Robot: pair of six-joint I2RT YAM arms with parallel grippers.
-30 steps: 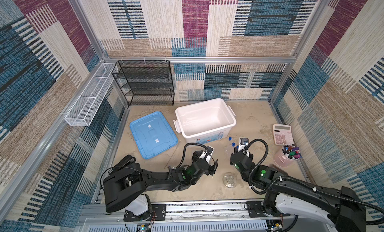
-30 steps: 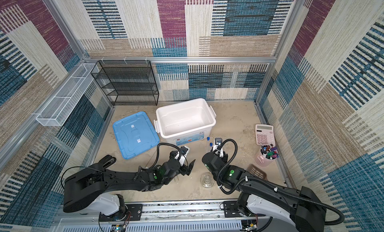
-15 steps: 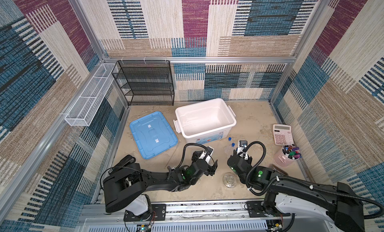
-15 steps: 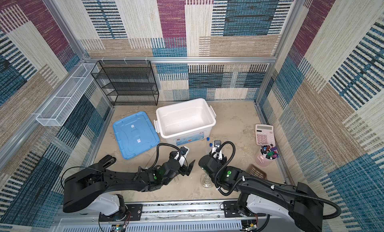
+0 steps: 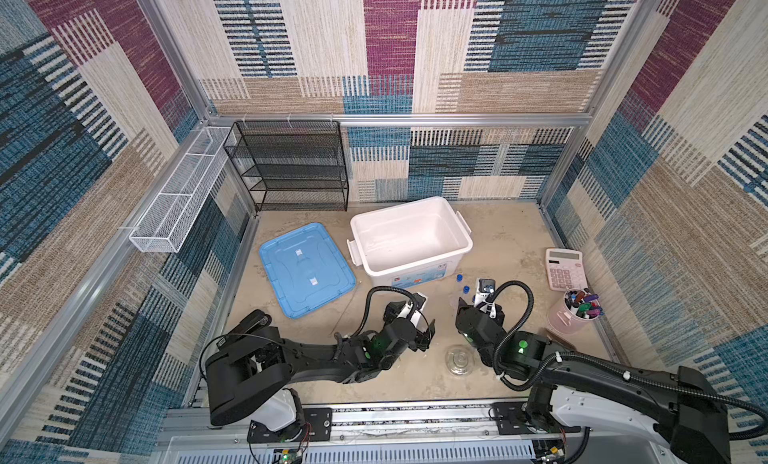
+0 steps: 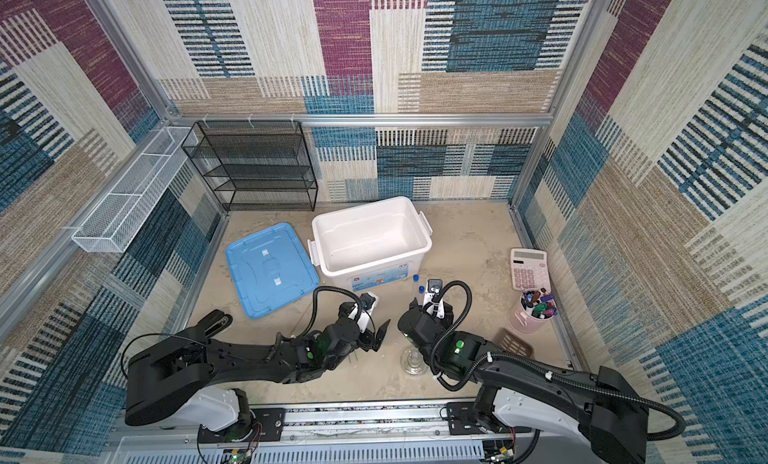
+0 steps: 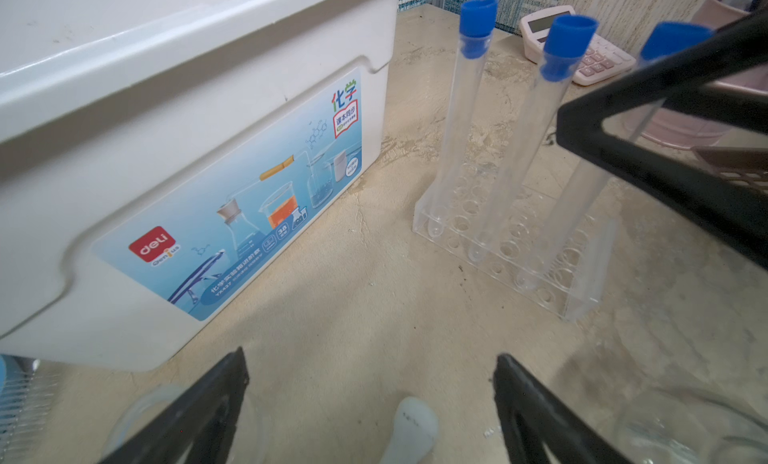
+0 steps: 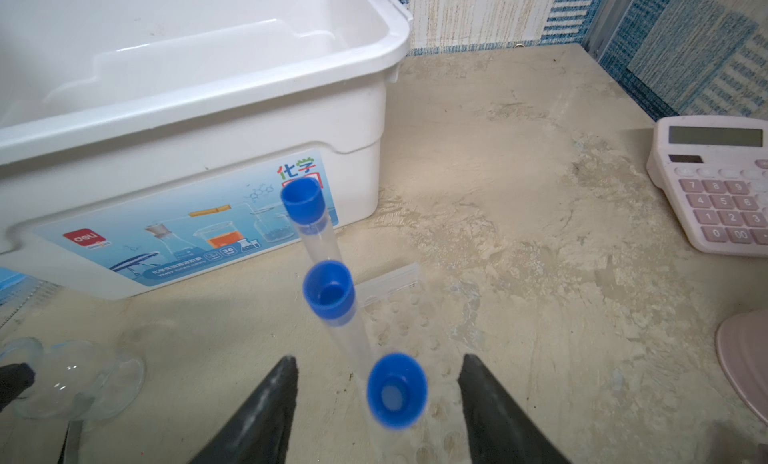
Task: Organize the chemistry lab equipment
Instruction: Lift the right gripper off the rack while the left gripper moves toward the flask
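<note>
Hovering with jaws parted, the right gripper (image 8: 378, 360) straddled the nearest blue-capped tube (image 8: 397, 389) without gripping it; the left gripper (image 7: 370, 355) gaped wide.

Matte black jointed left arm (image 5: 316, 358) and right arm (image 5: 602, 366), rounded white base housings (image 5: 278, 408), small green indicator lights (image 5: 520, 345) near the wrists, ribbed black cable loops (image 5: 528, 300) — white cable ties (image 5: 559, 359) on the right forearm, left gripper (image 7: 370, 370) with black wedge-shaped fingers (image 7: 224, 383).

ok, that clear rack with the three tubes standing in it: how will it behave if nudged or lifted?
Probably top-heavy: the three tubes stand far taller than the low rack and seem to lean, so a nudge may tip them. Likely light, since it looks like thin clear plastic. Its smooth walls may be slippery to pinch.
</note>
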